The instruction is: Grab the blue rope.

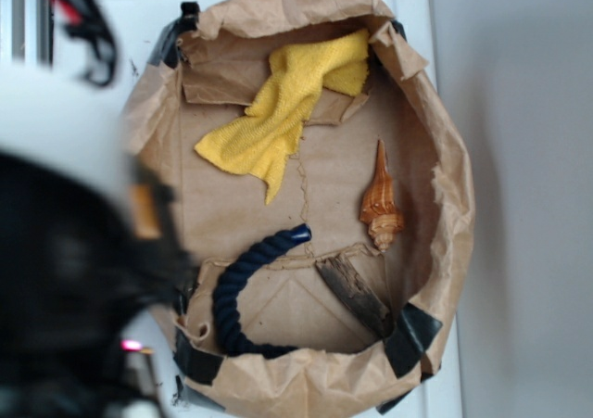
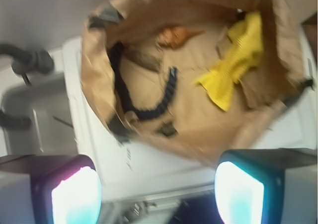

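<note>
the robot's fingers (image 2: 159, 194) gape wide, empty, apart from the curved dark navy twisted rope (image 1: 243, 284) inside the brown paper-lined basket (image 1: 445, 205).

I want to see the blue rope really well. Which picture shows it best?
The exterior view. There the blue rope looks sharp: a curved C with its shiny end clear inside the paper tub. The wrist view shows the whole rope too, but blurred and smaller.
</note>
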Robot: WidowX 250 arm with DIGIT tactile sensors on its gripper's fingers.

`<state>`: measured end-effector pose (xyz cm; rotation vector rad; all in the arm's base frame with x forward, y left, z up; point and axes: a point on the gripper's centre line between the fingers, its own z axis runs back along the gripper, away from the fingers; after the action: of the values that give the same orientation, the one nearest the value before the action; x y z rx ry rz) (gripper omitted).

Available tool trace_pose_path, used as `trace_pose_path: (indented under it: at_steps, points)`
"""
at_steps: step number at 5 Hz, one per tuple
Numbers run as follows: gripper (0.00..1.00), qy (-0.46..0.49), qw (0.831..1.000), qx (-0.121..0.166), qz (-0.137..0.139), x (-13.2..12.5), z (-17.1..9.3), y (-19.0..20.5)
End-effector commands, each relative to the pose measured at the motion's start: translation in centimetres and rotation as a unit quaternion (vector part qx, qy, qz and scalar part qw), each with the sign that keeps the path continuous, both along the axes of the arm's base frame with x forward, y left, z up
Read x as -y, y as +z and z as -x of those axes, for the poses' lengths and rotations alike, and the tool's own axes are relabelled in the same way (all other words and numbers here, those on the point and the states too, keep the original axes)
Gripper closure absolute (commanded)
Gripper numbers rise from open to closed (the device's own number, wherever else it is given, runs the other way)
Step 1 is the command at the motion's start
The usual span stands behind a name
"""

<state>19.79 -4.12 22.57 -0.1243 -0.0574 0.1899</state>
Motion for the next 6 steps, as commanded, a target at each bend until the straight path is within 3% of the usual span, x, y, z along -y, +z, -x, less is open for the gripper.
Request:
trace_pose_path:
  at_steps: [1, 3, 6]
  points:
    - [0.00, 0.163, 0.986, 0.030, 0.014, -4.0, -4.2, -5.7]
    - [0.00, 0.195, 0.980, 0.016, -0.020, -6.7, -5.9, -11.1]
    - [0.00, 0.195, 0.980, 0.016, -0.020, -6.7, -5.9, -11.1]
